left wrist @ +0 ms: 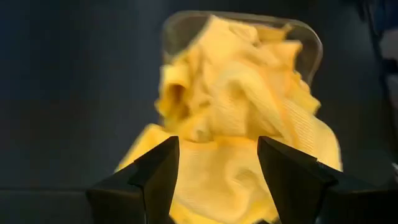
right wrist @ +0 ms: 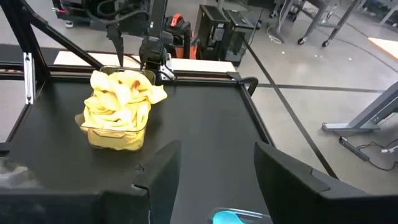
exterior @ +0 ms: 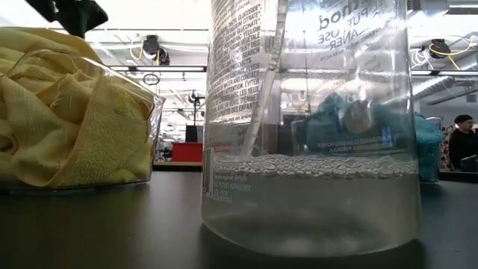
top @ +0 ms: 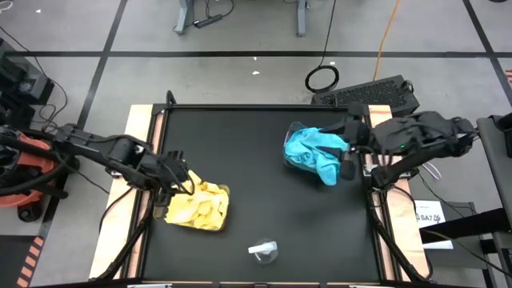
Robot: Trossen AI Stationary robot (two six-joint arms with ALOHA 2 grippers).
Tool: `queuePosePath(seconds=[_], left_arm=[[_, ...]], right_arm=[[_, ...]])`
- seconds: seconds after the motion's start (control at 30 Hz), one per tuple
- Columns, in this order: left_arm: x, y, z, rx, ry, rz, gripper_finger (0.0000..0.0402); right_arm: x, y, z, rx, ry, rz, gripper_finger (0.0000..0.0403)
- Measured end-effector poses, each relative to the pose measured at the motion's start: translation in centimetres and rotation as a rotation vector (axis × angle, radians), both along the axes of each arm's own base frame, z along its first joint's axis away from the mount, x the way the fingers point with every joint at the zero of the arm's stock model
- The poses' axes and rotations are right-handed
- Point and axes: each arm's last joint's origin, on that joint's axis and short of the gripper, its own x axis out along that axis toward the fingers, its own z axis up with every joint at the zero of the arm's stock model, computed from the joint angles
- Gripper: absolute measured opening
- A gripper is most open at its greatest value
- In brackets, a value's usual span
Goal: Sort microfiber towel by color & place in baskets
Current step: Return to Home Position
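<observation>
Spread and empty, the left claw hangs by the yellow towels heaped in the 7 o'clock basket, the right claw, likewise spread, by the teal towels in the 2 o'clock basket, so sorting looks done, no towel loose on the tabletop.

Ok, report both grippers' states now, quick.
Left gripper: open, empty, beside the yellow towels.
Right gripper: open, empty, beside the teal towels.
</observation>
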Motion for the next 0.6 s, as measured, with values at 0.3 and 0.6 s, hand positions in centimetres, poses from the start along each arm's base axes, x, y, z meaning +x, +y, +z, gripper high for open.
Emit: queuePosePath(seconds=[0.3, 0.6], left_arm=[[-2.8, 1.5, 2.6, 0.105, -0.290, 0.137, 0.0226], [-5.6, 3.0, 4.6, 0.172, -0.567, 0.315, 0.0226]], right_arm=[[-4.1, -1.3, 1.1, 0.009, -0.055, -0.003, 0.0196], [-7.0, -2.1, 1.2, 0.019, -0.090, -0.003, 0.0196]])
